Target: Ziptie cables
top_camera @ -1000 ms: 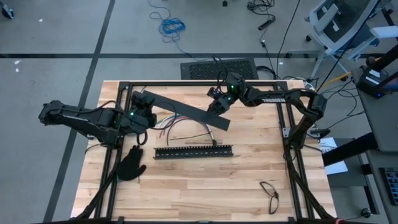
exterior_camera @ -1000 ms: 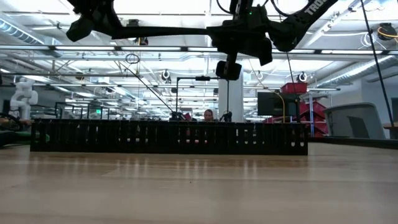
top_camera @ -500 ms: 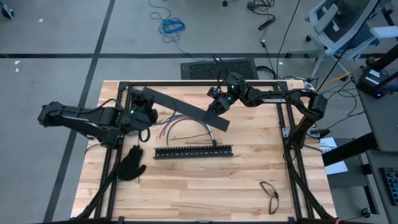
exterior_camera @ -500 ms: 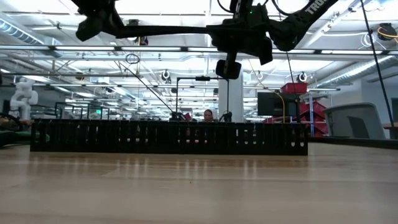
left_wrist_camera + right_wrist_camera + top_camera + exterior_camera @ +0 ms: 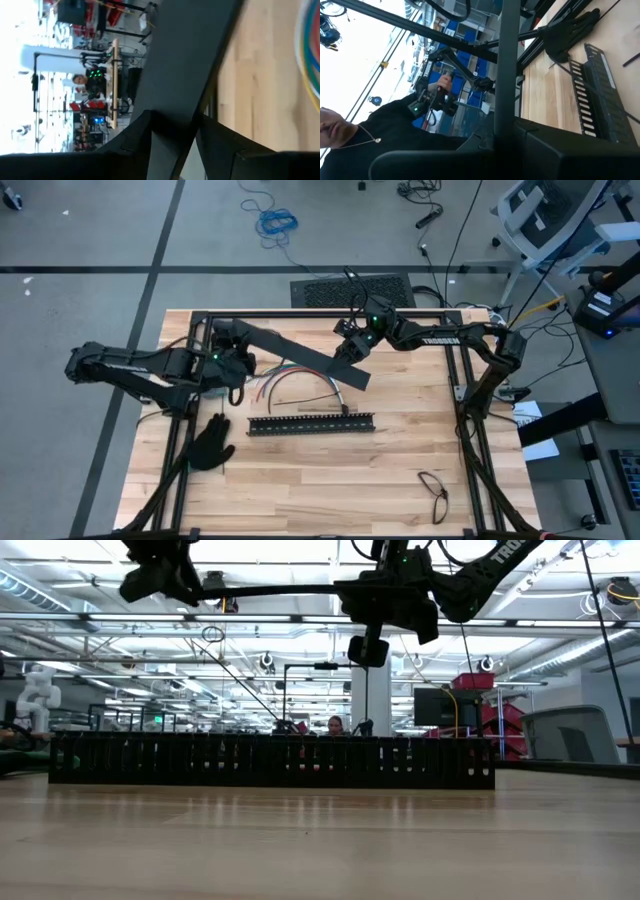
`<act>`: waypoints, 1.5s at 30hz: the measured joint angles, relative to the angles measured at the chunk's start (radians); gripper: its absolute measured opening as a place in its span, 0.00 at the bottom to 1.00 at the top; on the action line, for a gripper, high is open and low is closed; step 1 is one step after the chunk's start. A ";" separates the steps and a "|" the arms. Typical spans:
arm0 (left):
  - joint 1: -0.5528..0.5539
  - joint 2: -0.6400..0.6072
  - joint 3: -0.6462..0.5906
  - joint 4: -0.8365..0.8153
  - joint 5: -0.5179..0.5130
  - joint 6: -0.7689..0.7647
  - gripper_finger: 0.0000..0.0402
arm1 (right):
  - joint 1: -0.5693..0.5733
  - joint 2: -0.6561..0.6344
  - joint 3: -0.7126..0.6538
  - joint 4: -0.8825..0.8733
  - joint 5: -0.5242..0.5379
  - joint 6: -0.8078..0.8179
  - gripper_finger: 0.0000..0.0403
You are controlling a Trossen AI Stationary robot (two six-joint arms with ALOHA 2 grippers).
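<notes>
The cables (image 5: 290,380), a loose curved bundle of red, blue, white and yellow-green wires, lie on the wooden table; they also show blurred in the left wrist view (image 5: 310,55). I make out no zipties. Above the cables hangs a long flat black bar (image 5: 300,355), level in the low view (image 5: 270,587). My left gripper (image 5: 238,350) is at its left end. My right gripper (image 5: 350,358) is shut on it near its right end. My left gripper has the flat bar's left end (image 5: 172,117) between its two fingers, one finger at each long edge, with the broad face toward the wrist camera. The bar runs away from the fingers, clear of the table. My right gripper pinches the bar's two flat faces (image 5: 506,117) near its right end, coming in about level, so that the bar shows edge-on. The bar is lifted clear of the table.
A black slotted bar (image 5: 312,423) lies on the table nearer than the cables. A black glove (image 5: 210,443) lies near the left edge and a pair of glasses (image 5: 435,492) at the near right. A person (image 5: 350,145) shows beyond the table.
My left gripper has rolled a little at the bar's left end. The bar stays level and clear of the table.
</notes>
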 joint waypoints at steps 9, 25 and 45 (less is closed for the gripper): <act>-0.115 -0.012 0.000 -0.007 0.001 -0.129 0.35 | -0.007 -0.006 0.000 -0.005 0.006 -0.014 0.01; -0.098 0.034 -0.003 0.047 -0.149 -0.226 0.35 | -0.015 -0.011 0.004 0.041 0.049 -0.006 0.00; -0.336 -0.079 0.065 -0.199 0.073 -0.277 0.35 | -0.014 -0.058 0.002 -0.724 0.085 -0.577 0.00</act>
